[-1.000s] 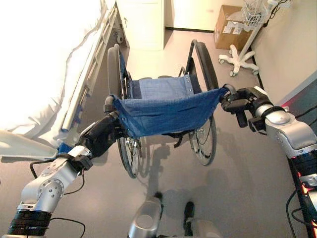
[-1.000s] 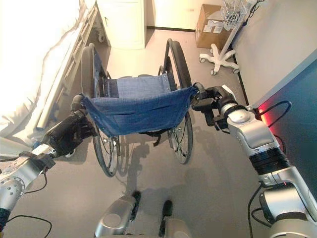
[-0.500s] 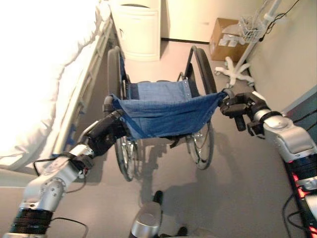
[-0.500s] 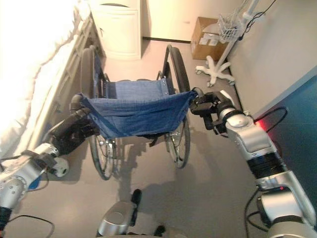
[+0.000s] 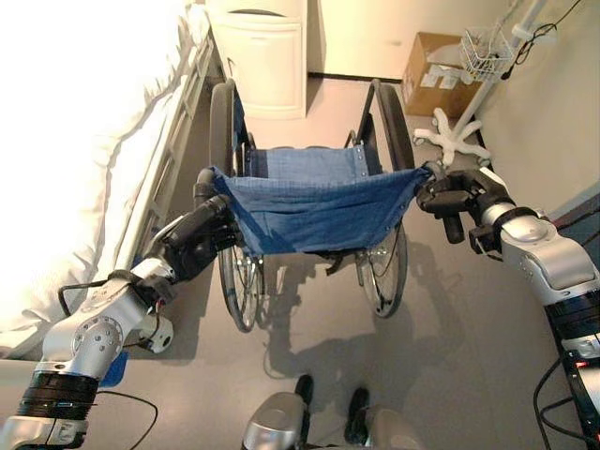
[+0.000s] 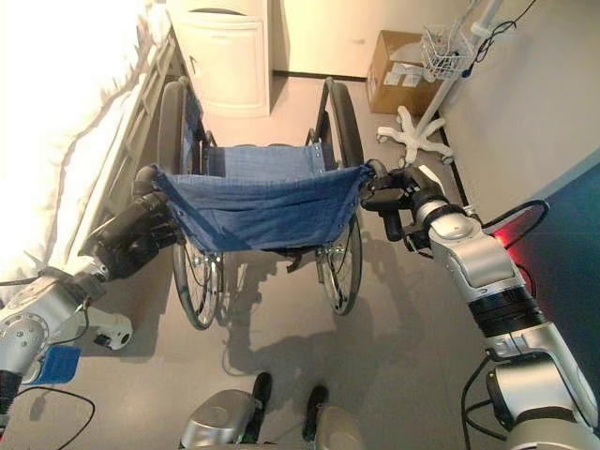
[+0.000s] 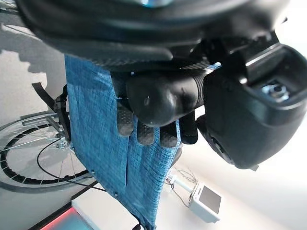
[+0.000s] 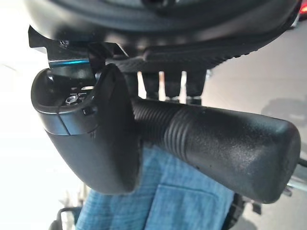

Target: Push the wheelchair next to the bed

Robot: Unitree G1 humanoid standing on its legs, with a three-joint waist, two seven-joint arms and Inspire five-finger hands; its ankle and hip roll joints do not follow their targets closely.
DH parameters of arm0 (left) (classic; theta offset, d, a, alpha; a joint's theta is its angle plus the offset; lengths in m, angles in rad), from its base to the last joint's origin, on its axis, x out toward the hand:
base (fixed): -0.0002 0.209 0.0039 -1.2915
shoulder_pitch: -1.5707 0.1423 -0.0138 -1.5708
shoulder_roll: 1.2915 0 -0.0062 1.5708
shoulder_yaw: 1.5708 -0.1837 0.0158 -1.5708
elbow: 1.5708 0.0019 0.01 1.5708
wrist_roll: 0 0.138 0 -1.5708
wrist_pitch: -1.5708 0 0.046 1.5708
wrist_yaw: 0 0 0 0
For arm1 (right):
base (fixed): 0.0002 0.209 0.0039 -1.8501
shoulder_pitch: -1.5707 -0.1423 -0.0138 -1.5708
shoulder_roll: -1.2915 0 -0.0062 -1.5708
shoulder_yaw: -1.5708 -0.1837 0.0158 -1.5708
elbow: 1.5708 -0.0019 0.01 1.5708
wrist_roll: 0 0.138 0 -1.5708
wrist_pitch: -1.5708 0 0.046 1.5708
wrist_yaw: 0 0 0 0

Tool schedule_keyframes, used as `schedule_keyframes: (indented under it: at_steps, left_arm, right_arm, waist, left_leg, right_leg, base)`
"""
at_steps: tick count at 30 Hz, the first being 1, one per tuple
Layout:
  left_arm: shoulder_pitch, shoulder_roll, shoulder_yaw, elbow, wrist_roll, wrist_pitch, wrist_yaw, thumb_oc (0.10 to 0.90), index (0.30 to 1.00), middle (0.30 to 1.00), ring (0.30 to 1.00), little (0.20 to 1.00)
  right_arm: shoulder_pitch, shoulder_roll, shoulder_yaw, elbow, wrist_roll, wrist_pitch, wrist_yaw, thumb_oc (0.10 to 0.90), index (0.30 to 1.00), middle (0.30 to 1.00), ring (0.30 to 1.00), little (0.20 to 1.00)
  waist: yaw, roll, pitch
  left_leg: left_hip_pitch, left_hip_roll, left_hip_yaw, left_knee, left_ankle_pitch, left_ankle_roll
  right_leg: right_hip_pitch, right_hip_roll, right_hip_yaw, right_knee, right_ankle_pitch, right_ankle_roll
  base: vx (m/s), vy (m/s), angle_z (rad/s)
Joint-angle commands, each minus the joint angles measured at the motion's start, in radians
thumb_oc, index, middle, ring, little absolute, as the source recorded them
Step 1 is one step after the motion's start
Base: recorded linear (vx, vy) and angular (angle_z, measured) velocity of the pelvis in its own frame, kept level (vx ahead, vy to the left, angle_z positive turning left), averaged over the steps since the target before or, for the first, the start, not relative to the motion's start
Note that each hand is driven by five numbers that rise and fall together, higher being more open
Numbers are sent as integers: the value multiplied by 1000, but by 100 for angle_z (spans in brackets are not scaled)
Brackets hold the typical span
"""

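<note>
Robot hand left point(image 5: 197, 242) and right point(image 5: 453, 197) each wrapped round a rubber push handle point(image 8: 211, 143) of the wheelchair point(image 5: 314, 202): rigid frame, soft sling back, probably rolls easily, bed point(image 5: 84, 141) just beside.

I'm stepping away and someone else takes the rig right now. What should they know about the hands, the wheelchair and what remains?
Left hand: curled round the wheelchair's left push handle.
Right hand: curled round the right push handle.
Wheelchair: upright on the floor, facing away from the robot, its left wheel close beside the bed. A white cabinet stands just ahead of it.
Done: chair gripped and alongside the bed frame.
Left: probably only a small final nudge forward, if any; mind the cabinet ahead, then release both handles.
</note>
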Motion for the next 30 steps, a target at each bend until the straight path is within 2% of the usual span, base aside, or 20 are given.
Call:
schedule_keyframes:
  at_steps: [1,2,5,6,8,10,11,12,13,14,16,17,19,21,22,24,26,27,30]
  left_arm:
    - [-174,41,121,-111,-56,-233,19,400,300,300,300,300]
    - [-175,40,123,-112,-55,-232,19,400,300,300,300,300]
    - [-159,32,126,-103,-63,-245,11,400,300,300,300,300]
    - [-142,26,140,-112,-73,-243,8,400,300,300,300,300]
    - [-119,20,155,-119,-77,-243,10,400,300,300,300,300]
    - [-92,15,174,-127,-81,-244,11,400,300,300,300,300]
    - [-79,10,180,-130,-79,-248,9,400,300,300,300,300]
    - [-75,8,182,-130,-78,-249,9,400,300,300,300,300]
    - [-65,4,187,-118,-75,-258,1,400,300,300,300,300]
    - [-67,-2,190,-106,-72,-257,-3,400,300,300,300,300]
    - [-73,-10,190,-91,-52,-251,-2,400,300,300,300,300]
    - [-71,-5,193,-86,-55,-253,-3,400,300,300,300,300]
    - [-63,5,199,-84,-63,-258,-5,400,300,300,300,300]
    - [-49,0,201,-75,-61,-267,-22,400,300,300,300,300]
    - [-45,-5,198,-74,-57,-272,-26,400,300,300,300,300]
    - [-20,-25,186,-89,-36,-292,-29,400,300,300,300,300]
    - [-8,-31,189,-98,-29,-292,-28,400,300,300,300,300]
    - [-4,-30,196,-102,-31,-287,-28,400,300,300,300,300]
    - [-8,-1,234,-97,-37,-247,-30,400,300,300,300,300]
  right_arm:
    - [-79,-102,19,-156,-4,-147,83,400,300,300,300,300]
    - [-81,-103,19,-157,0,-145,81,400,300,300,300,300]
    - [-104,-119,33,-145,21,-137,88,400,300,300,300,300]
    - [-119,-129,50,-144,31,-125,87,400,300,300,300,300]
    - [-126,-140,72,-148,40,-124,88,400,300,300,300,300]
    - [-125,-151,86,-151,41,-137,95,400,300,300,300,300]
    - [-123,-156,91,-157,42,-140,97,400,300,300,300,300]
    - [-123,-157,92,-159,43,-141,97,400,300,300,300,300]
    - [-130,-161,100,-159,51,-145,102,400,300,300,300,300]
    - [-140,-158,108,-147,56,-152,107,400,300,300,300,300]
    - [-152,-149,120,-147,65,-149,103,400,300,300,300,300]
    - [-154,-145,122,-154,65,-142,100,400,300,300,300,300]
    - [-161,-138,127,-159,63,-132,95,400,300,300,300,300]
    - [-175,-103,134,-136,40,-124,85,400,300,300,300,300]
    - [-173,-94,133,-129,31,-126,85,400,300,300,300,300]
    - [-157,-54,132,-110,-2,-133,76,400,300,300,300,300]
    - [-129,-51,129,-115,-8,-145,77,400,300,300,300,300]
    - [-119,-52,125,-116,-9,-152,81,400,300,300,300,300]
    - [-113,-48,118,-105,-4,-160,85,400,300,300,300,300]
  waist:
    - [-42,-3,-220]
    - [-44,-7,-219]
    - [-42,-12,-239]
    - [-42,-16,-251]
    - [-43,-20,-261]
    - [-36,-32,-263]
    - [-32,-39,-261]
    - [-33,-38,-261]
    - [-26,-45,-252]
    - [-16,-50,-238]
    - [1,-53,-221]
    - [10,-53,-216]
    - [20,-46,-217]
    - [31,-30,-223]
    - [34,-24,-224]
    - [53,-4,-229]
    - [62,1,-239]
    - [66,1,-243]
    - [79,-4,-268]
  left_leg:
    - [11,-6,-100,157,-109,-116]
    - [7,-8,-100,160,-100,-118]
    - [15,18,-121,212,-73,-133]
    - [11,40,-124,269,-18,-151]
    - [-11,62,-119,380,65,-165]
    - [-56,59,-111,538,128,-173]
    - [-83,53,-105,617,148,-175]
    - [-95,52,-104,640,151,-175]
    - [-155,35,-93,760,170,-177]
    - [-216,13,-76,829,161,-170]
    - [-276,-6,-55,783,111,-150]
    - [-275,-13,-43,710,83,-141]
    - [-266,-4,-9,538,72,-139]
    - [-230,41,75,253,116,-156]
    - [-229,44,83,203,129,-161]
    - [-243,56,113,28,192,-178]
    - [-252,68,133,-32,227,-186]
    - [-253,65,134,-39,225,-185]
    - [-238,48,135,-48,175,-166]
  right_leg:
    - [28,-8,-17,-268,240,65]
    - [25,-10,-17,-266,243,64]
    - [34,30,-33,-228,202,43]
    - [40,65,-53,-205,167,9]
    - [53,98,-81,-192,135,-31]
    - [81,124,-94,-197,115,-66]
    - [92,131,-98,-198,108,-79]
    - [92,134,-100,-197,106,-83]
    - [112,145,-106,-195,95,-100]
    - [135,153,-113,-196,91,-109]
    - [173,166,-128,-211,88,-106]
    - [187,169,-135,-218,85,-101]
    - [209,182,-156,-225,67,-97]
    - [240,196,-210,-235,31,-97]
    - [248,200,-219,-237,24,-97]
    - [299,213,-244,-255,-6,-92]
    - [333,214,-260,-264,-26,-90]
    - [341,211,-262,-264,-31,-87]
    - [353,195,-271,-237,-52,-66]
  base:
    - [429,-223,51]
    - [393,-180,40]
    - [366,-180,47]
    - [491,-238,52]
    - [416,-258,45]
    - [358,-265,26]
    - [254,-200,4]
    - [243,-208,-14]
    - [244,-219,-21]
    - [313,-261,-10]
    - [265,-158,20]
    - [234,-75,55]
    - [220,-33,44]
    - [272,20,24]
    - [265,43,-4]
    - [265,28,-16]
    - [272,17,-17]
    - [308,32,-25]
    - [266,63,-3]
